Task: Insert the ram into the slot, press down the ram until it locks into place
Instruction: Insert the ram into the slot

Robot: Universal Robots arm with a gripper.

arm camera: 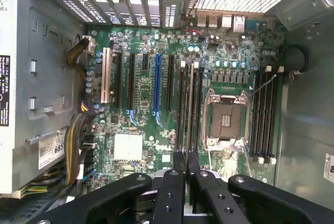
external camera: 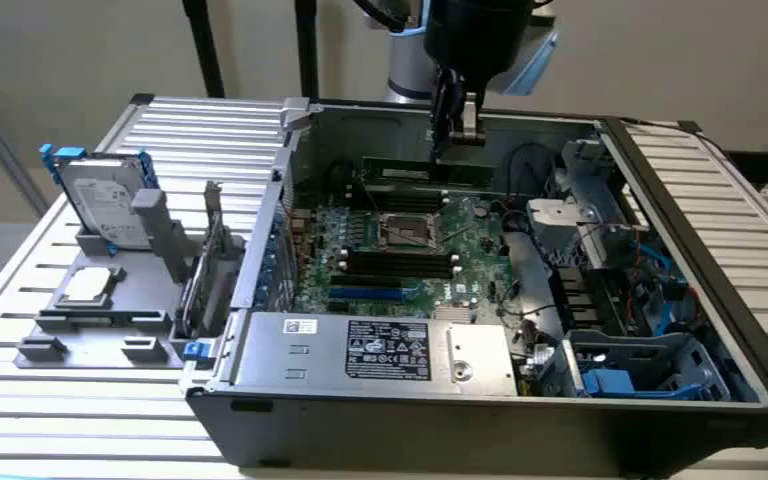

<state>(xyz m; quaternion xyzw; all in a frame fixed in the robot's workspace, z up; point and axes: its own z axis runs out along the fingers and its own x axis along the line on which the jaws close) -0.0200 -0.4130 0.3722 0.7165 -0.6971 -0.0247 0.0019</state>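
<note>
Above the open computer case (external camera: 398, 432), gripper (external camera: 454, 138) pinching the ram (external camera: 411, 172) between closed fingers, strip level over the motherboard (external camera: 480, 235), apart from the slot (external camera: 398, 260)

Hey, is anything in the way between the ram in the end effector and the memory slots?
No solid obstacle shows. The end effector holds the ram above the board; the CPU socket lies flat off to one side. A thin pale wire seems to cross one end of the slots.
</note>
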